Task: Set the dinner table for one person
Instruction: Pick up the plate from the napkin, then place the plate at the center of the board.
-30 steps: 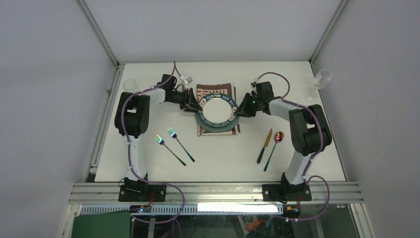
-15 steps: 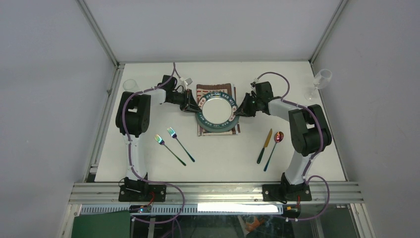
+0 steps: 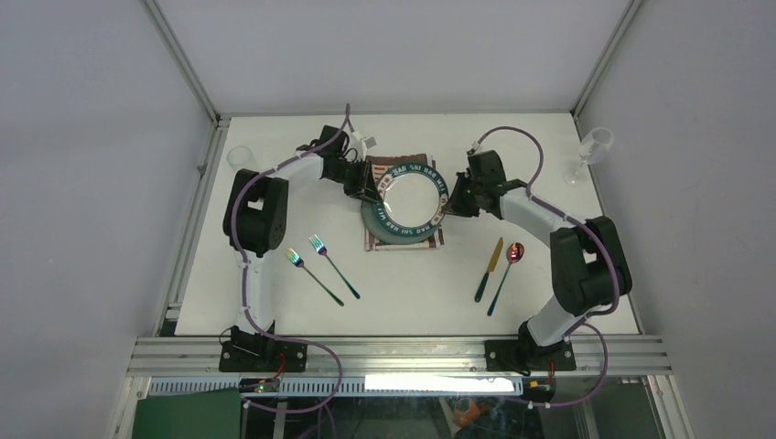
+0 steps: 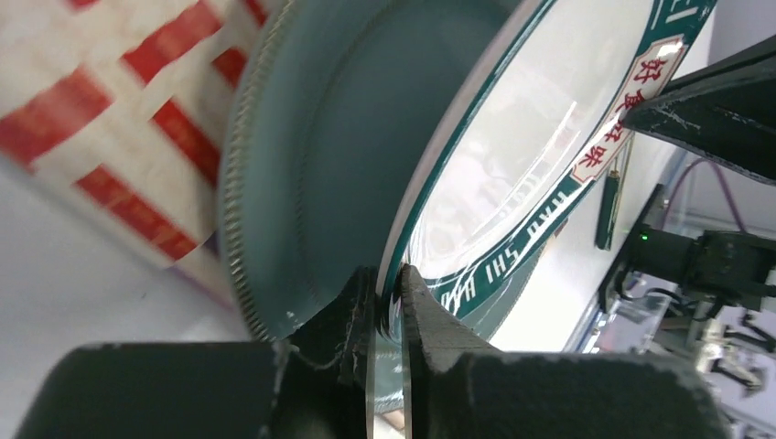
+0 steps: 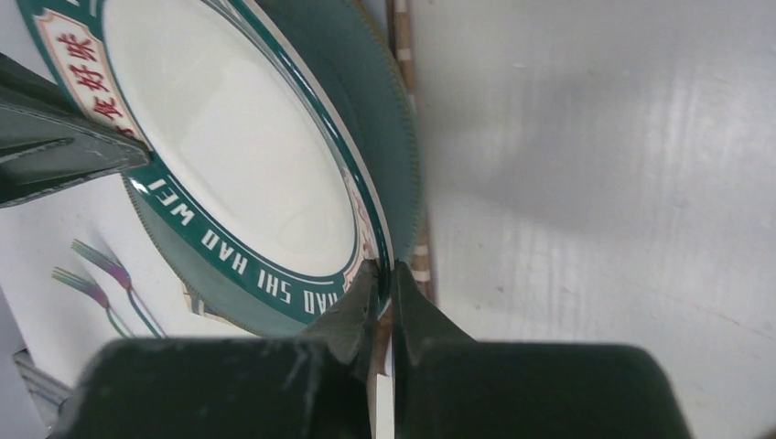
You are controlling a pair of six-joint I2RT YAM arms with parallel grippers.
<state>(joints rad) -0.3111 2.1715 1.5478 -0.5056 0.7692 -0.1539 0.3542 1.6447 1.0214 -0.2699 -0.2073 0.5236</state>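
A white plate with a green lettered rim [image 3: 410, 194] hangs tilted above a larger teal plate [image 3: 393, 232], which lies on the striped placemat [image 3: 395, 161] on the white dinner table [image 3: 412, 293]. My left gripper [image 3: 373, 194] is shut on the lettered plate's left rim; in the left wrist view its fingertips [image 4: 391, 283] pinch the thin edge of the plate [image 4: 522, 155], with the teal plate [image 4: 339, 137] behind. My right gripper [image 3: 447, 203] is shut on the opposite rim, its tips [image 5: 384, 274] clamping the edge of the plate [image 5: 229, 137].
Two iridescent forks [image 3: 322, 251] [image 3: 307, 272] lie at front left. A knife [image 3: 490, 267] and a spoon [image 3: 509, 265] lie at front right. A stemmed glass [image 3: 590, 146] stands at the far right corner, a tumbler [image 3: 240, 157] at the far left edge.
Both grippers have closed on the lettered plate's rim and lifted it off the teal plate. It now sits higher and farther to the right, and both arms have shifted to the right.
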